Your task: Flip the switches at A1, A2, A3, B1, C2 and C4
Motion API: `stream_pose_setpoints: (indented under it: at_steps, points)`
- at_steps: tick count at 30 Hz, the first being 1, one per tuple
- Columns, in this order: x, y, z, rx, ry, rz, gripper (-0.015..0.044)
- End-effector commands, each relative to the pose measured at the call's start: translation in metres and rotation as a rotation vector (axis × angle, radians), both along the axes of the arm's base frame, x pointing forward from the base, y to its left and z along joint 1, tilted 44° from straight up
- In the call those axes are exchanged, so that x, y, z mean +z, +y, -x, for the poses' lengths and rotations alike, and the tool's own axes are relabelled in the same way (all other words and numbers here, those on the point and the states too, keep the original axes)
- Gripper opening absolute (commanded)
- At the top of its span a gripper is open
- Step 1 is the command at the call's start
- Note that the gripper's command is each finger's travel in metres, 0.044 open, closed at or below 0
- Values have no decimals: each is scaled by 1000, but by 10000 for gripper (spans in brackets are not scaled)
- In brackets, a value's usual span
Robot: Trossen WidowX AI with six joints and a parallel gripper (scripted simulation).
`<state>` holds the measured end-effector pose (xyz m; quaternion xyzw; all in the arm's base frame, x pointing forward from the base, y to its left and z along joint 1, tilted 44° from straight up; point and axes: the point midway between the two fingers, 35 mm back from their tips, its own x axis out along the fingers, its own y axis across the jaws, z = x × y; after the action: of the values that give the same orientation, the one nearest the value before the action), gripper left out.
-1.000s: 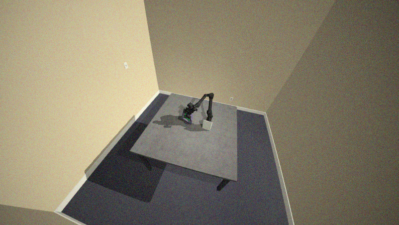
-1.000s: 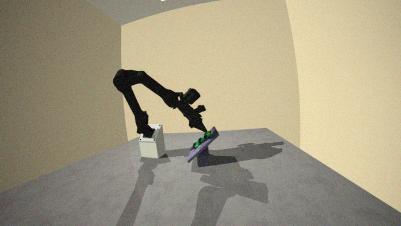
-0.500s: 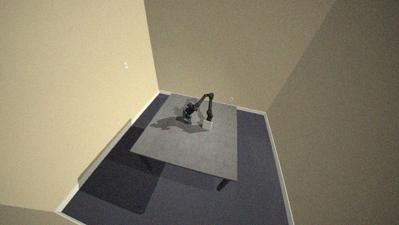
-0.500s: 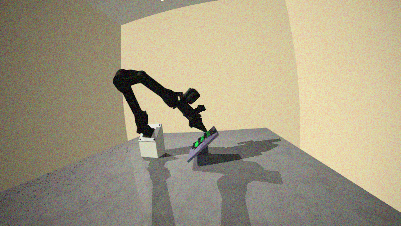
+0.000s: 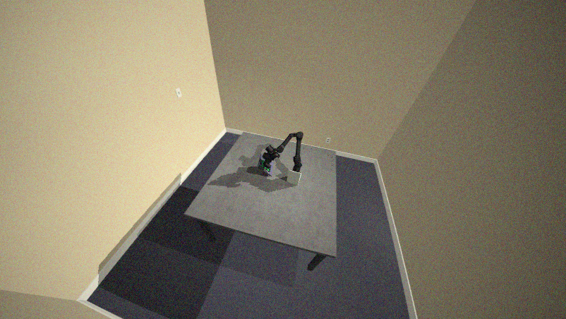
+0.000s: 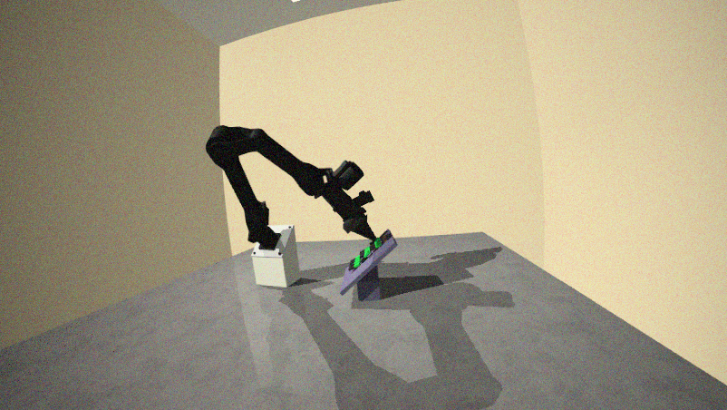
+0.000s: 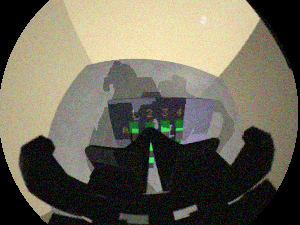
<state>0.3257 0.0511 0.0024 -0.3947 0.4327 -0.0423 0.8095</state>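
The tilted purple panel (image 6: 348, 286) (image 7: 201, 121) carries rows of green and black switches. My gripper (image 6: 375, 239) (image 7: 149, 129) is shut and empty, with its tips at or just above the near part of switch A2 (image 7: 149, 124); contact cannot be told. Switches A1 (image 7: 135, 129), A3 (image 7: 165, 128) and A4 (image 7: 179, 128) show green beside the tips in the wrist view. Column 2 green patches show through the slit between the fingers. The fingers hide most of rows B and C. Which ends are raised is too small to tell.
The arm's pale base block (image 5: 293, 178) (image 6: 270, 270) stands on the grey table (image 5: 257, 214) (image 6: 203, 356), beside the panel. The panel stands on a purple post (image 6: 368, 287). Arm shadows fall across the panel and table.
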Motion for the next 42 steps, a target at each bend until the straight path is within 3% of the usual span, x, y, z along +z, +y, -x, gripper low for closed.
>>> stream_pose_setpoints:
  at_steps: [1,24,30,35,42]
  points:
    - [1,1,-2,6,-2,-1,0]
    - [0,0,-1,1,-1,-1,0]
    - [39,24,37,22,-16,-10,0]
    - [41,25,38,23,-17,-10,0]
    - [51,-4,45,23,-17,-8,0]
